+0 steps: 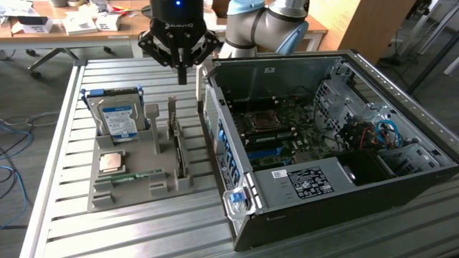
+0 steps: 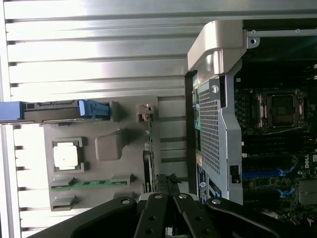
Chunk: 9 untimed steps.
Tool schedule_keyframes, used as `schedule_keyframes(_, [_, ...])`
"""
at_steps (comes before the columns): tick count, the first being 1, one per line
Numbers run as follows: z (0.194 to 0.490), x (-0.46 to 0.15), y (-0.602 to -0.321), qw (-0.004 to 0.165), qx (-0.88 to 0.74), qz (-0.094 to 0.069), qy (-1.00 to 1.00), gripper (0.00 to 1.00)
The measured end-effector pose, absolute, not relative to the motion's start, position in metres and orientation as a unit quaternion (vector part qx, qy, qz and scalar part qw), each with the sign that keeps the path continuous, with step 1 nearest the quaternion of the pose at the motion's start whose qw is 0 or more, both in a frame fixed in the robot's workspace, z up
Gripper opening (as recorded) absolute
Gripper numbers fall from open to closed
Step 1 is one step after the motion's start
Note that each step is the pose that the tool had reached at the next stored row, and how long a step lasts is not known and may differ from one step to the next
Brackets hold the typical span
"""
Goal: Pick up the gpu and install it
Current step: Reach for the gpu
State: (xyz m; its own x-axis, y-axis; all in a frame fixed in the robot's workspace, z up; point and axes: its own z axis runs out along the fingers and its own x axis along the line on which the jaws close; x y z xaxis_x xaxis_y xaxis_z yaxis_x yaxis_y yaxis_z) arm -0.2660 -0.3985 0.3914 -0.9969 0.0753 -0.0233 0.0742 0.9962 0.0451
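Observation:
The gpu (image 1: 176, 141) stands on edge in a slot of the grey holder (image 1: 129, 194), a thin card with its silver bracket at the far end. My gripper (image 1: 183, 79) hangs above the table just beside the near half of the card, between holder and computer case, shut with nothing in it. In the wrist view the gpu (image 2: 147, 158) shows edge-on as a narrow strip, and the closed gripper (image 2: 168, 187) sits over its near end. The open computer case (image 1: 323, 150) lies on its side at the exterior view's right, motherboard (image 1: 280, 129) exposed.
The holder also carries a silver hard drive (image 1: 118, 119) with a blue-white label, a processor chip (image 1: 113, 161) and a green memory stick (image 1: 136, 176). The case's raised rear wall (image 2: 218, 124) stands close beside the gpu. The slatted metal table (image 1: 143, 231) stretches in front.

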Motion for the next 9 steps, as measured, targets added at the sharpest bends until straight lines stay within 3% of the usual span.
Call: schedule_keyframes(9, [0.3913, -0.2713, -0.3984, 0.013, 0.037, 0.022, 0.999, 0.11])
